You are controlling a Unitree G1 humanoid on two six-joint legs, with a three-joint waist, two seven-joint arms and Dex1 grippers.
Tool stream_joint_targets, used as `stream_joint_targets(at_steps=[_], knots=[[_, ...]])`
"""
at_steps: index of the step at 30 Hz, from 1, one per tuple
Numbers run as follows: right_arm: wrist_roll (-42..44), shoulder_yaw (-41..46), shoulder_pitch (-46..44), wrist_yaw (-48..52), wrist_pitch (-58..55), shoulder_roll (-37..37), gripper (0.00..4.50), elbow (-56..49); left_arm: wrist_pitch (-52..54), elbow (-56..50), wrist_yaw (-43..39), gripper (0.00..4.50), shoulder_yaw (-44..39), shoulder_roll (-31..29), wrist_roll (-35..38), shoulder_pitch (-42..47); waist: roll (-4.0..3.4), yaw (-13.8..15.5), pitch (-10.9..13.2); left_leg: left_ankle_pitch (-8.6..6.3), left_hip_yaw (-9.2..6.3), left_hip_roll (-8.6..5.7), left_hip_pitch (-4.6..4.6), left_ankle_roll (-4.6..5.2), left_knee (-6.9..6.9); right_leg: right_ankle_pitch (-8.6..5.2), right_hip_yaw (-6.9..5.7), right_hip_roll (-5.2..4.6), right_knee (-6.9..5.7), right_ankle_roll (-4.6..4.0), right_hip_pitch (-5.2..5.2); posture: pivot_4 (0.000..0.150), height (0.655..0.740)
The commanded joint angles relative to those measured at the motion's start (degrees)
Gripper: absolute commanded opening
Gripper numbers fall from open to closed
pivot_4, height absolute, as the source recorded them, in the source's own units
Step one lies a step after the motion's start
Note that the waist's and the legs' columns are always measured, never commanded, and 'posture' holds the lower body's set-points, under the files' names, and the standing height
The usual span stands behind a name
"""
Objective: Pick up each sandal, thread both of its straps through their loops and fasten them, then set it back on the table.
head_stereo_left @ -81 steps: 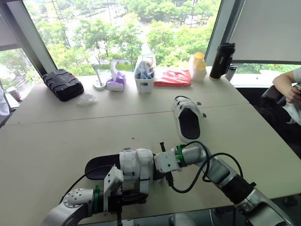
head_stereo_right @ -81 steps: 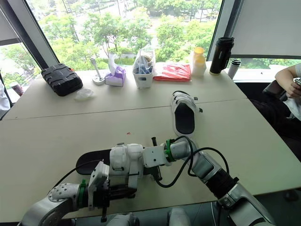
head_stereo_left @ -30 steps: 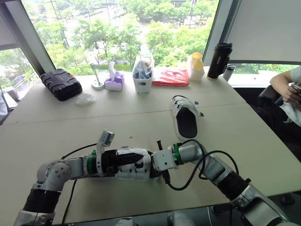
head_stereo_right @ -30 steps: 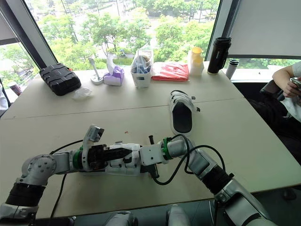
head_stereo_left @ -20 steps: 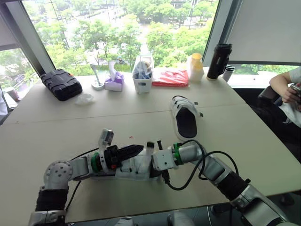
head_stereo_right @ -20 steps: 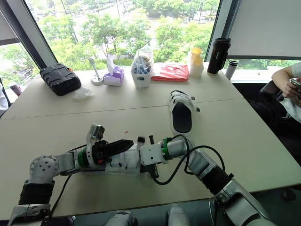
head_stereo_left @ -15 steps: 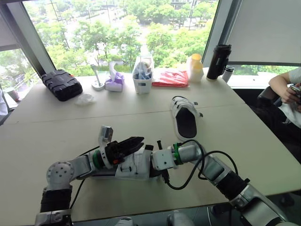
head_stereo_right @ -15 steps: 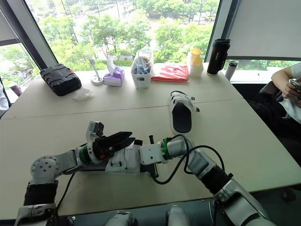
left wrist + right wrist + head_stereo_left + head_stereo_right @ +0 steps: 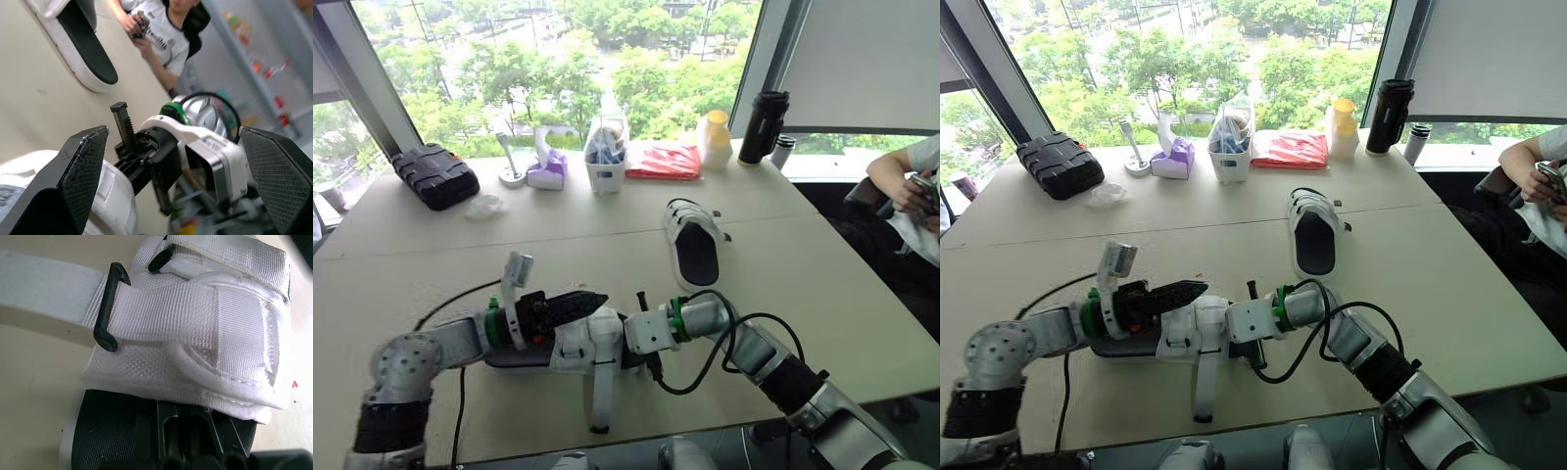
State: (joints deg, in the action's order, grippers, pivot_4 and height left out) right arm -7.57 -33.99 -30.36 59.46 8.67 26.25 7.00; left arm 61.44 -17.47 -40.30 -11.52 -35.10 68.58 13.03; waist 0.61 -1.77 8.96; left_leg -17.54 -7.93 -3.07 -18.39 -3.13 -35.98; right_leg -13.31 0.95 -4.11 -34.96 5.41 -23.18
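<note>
Finding: the near sandal [image 9: 592, 338] lies on the table [image 9: 822, 284] on the robot's side, well apart from the second sandal [image 9: 695, 245], which rests farther back. Your left gripper [image 9: 595, 298] hovers just above the upper with its fingers spread wide, holding nothing. Your right gripper [image 9: 631, 335] is butted against the sandal's end; whether it grips cannot be told. One strap [image 9: 600, 392] passes through its black loop [image 9: 110, 306] and trails loose across the table, not folded back. Risks, in my judgement: that tail may slide back out of the loop if the sandal is jostled; the left fingers may close on the woven upper rather than the tail; and the two grippers sit near enough to collide during the reach. If the right hold is weak, pulling the strap would drag the sandal.
</note>
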Motion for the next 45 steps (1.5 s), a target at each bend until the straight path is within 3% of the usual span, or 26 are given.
stream_joint_targets(at_steps=[1, 3, 5, 8, 11, 15, 26, 38, 41, 45], knots=[[-5.94, -2.82, 2.34, 0.08, -3.40, 1.52, 0.00, 7.60, -9.34, -4.96, -9.00, 4.46, 3.70, -3.78, -9.67, -1.78, -0.08, -0.12, -0.01, 0.00, 0.02, 0.00, 0.00, 0.00, 0.01, 0.00, 0.03, -0.02, 0.00, 0.00, 0.01, 0.150, 0.7400], [-5.87, -2.76, 2.39, 0.19, -3.34, 1.60, 0.00, 7.64, -22.71, -7.16, -16.22, 4.46, 7.84, -8.68, -22.45, -2.81, 0.08, -0.46, 0.12, -0.02, 0.06, -0.01, -0.02, -0.02, 0.01, -0.01, 0.06, -0.05, 0.01, 0.00, -0.05, 0.150, 0.7400], [-5.90, -2.79, 2.62, 0.41, -3.02, 1.93, 0.00, 7.55, -43.26, -4.44, -24.12, 4.46, 11.60, -12.67, -37.13, -2.89, 0.07, -0.48, 0.17, -0.07, 0.06, 0.03, -0.11, -0.10, 0.00, -0.02, 0.06, -0.04, 0.03, -0.02, -0.15, 0.150, 0.7400], [-5.92, -2.88, 2.87, 0.76, -2.64, 2.24, 0.00, 7.48, -69.31, 4.80, -31.98, 4.46, 14.98, -12.96, -49.29, 0.35, -0.13, -0.37, 0.22, -0.11, 0.08, 0.15, -0.12, -0.16, 0.01, -0.04, 0.00, -0.23, 0.13, -0.06, -0.30, 0.150, 0.7400], [-5.91, -2.99, 3.02, 1.09, -2.52, 2.28, 0.00, 7.32, -89.81, 15.57, -37.10, 4.46, 17.43, -10.87, -54.58, 4.49, -0.38, -0.43, 0.14, -0.12, 0.24, 0.62, -0.35, -0.17, 0.09, -0.04, -0.37, -0.19, 0.90, -0.05, -0.09, 0.150, 0.7400], [-5.97, -2.87, 3.15, 1.52, -2.45, 2.51, 0.00, 6.93, -111.09, 27.53, -42.17, 4.46, 21.53, -6.73, -54.96, 8.40, -0.32, -0.57, 0.07, 0.02, 0.40, 0.62, -0.92, 0.06, 0.07, 0.12, -0.47, -0.31, 0.84, -0.13, -0.24, 0.150, 0.7400], [-6.10, -2.40, 5.16, 2.57, -3.04, 4.91, 0.00, 3.95, -125.86, 29.14, -41.67, 4.46, 31.16, -5.77, -51.24, 3.16, -0.44, 0.72, 0.15, 0.03, 0.30, 0.65, -0.92, 0.10, -0.03, 0.56, -0.57, -0.08, 0.76, -0.18, -0.51, 0.150, 0.7400], [-6.16, -2.40, 5.74, 2.71, -3.69, 5.01, 0.00, 3.05, -131.76, 32.17, -28.80, 4.46, 34.31, -0.80, -66.92, 1.25, -0.47, 1.15, 0.14, 0.03, 0.30, 0.65, -0.92, 0.11, -0.04, 0.56, -0.58, -0.01, 0.77, -0.17, -0.49, 0.150, 0.7400], [-6.18, -2.54, 5.70, 2.73, -3.70, 4.84, 0.00, 3.03, -132.25, 33.47, -25.56, 3.63, 34.62, 0.20, -71.11, 1.85, -0.47, 1.15, 0.14, 0.03, 0.31, 0.64, -0.91, 0.12, -0.05, 0.56, -0.58, -0.01, 0.77, -0.17, -0.47, 0.150, 0.7400], [-6.21, -2.56, 5.71, 2.71, -3.72, 4.82, 0.00, 3.03, -131.46, 33.16, -21.99, 1.64, 35.40, -0.71, -72.67, 2.71, -0.47, 1.16, 0.14, 0.03, 0.31, 0.64, -0.91, 0.12, -0.04, 0.56, -0.60, 0.00, 0.76, -0.17, -0.46, 0.150, 0.7400]])
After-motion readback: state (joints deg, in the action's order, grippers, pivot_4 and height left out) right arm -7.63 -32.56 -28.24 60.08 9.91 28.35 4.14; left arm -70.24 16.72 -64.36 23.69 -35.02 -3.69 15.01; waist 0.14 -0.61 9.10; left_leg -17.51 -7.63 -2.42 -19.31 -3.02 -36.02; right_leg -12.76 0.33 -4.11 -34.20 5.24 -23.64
